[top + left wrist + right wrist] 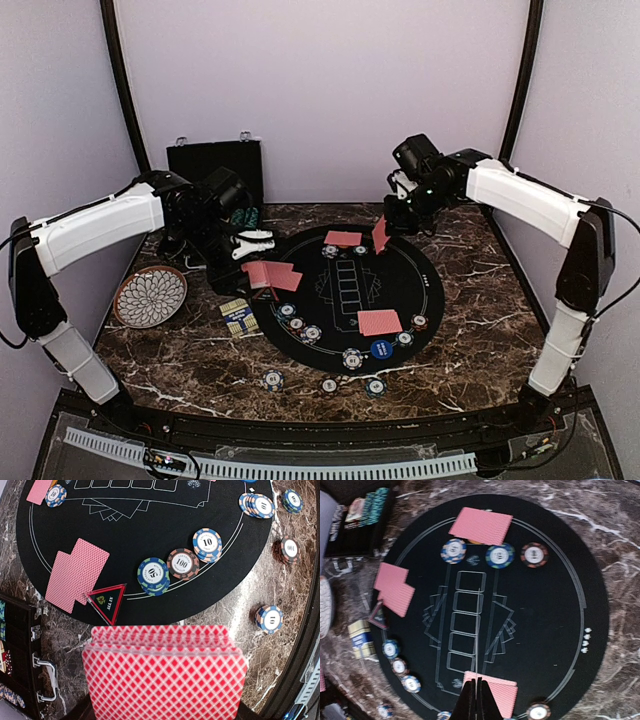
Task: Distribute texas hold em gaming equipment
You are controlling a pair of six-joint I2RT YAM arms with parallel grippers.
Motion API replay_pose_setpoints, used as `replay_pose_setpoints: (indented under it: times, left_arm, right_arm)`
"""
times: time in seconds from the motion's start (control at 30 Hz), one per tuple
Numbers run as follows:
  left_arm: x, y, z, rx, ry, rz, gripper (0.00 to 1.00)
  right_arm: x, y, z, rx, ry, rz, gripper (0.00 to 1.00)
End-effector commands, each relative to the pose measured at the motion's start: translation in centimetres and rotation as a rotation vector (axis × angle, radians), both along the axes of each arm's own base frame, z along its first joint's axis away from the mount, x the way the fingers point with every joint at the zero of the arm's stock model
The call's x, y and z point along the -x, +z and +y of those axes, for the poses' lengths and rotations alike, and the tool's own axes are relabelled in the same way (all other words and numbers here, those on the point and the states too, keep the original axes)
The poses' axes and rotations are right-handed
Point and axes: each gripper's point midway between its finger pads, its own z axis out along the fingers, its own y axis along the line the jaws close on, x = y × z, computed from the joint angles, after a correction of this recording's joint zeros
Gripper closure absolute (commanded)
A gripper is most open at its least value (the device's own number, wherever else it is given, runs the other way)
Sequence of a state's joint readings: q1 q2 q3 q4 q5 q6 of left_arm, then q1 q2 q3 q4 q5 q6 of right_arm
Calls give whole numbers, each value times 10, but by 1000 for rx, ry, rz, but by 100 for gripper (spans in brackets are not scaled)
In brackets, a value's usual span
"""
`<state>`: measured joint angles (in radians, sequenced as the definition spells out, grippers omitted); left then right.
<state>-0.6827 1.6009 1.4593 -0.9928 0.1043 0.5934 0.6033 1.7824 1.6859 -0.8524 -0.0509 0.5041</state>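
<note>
My left gripper (250,243) hovers over the left side of the round black mat (400,275), shut on a deck of red-backed cards (165,672) that hides its fingers. My right gripper (385,230) is above the mat's far edge, shut on a single red-backed card (380,235), which is edge-on in the right wrist view (478,630). Cards lie at the mat's left (270,274), far (343,238) and near (379,322) sides. Striped chips (153,575) sit by the cards. A blue button disc (381,348) lies near the front.
A white petal plate (150,297) sits at the left. A black case (215,160) stands open at the back left. A small blue-and-yellow card box (237,317) and a triangular marker (107,600) lie by the mat's left edge. Loose chips (329,385) lie in front of the mat.
</note>
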Motion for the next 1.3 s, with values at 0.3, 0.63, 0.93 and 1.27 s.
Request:
replay_pose_setpoints:
  times: [0.3, 0.63, 0.93, 1.27]
  left_arm:
    - [8, 17, 6, 30, 1, -25, 100]
    - [8, 20, 7, 29, -5, -31, 100]
    - [6, 20, 5, 30, -4, -29, 100]
    - [5, 25, 5, 38, 0, -40, 100]
  right_arm:
    - [-25, -39, -34, 819, -82, -134, 100]
    - [-26, -87, 18, 916, 28, -116, 100]
    - [-23, -124, 52, 880, 93, -97, 100]
    - [-26, -152, 100, 655, 150, -74, 94]
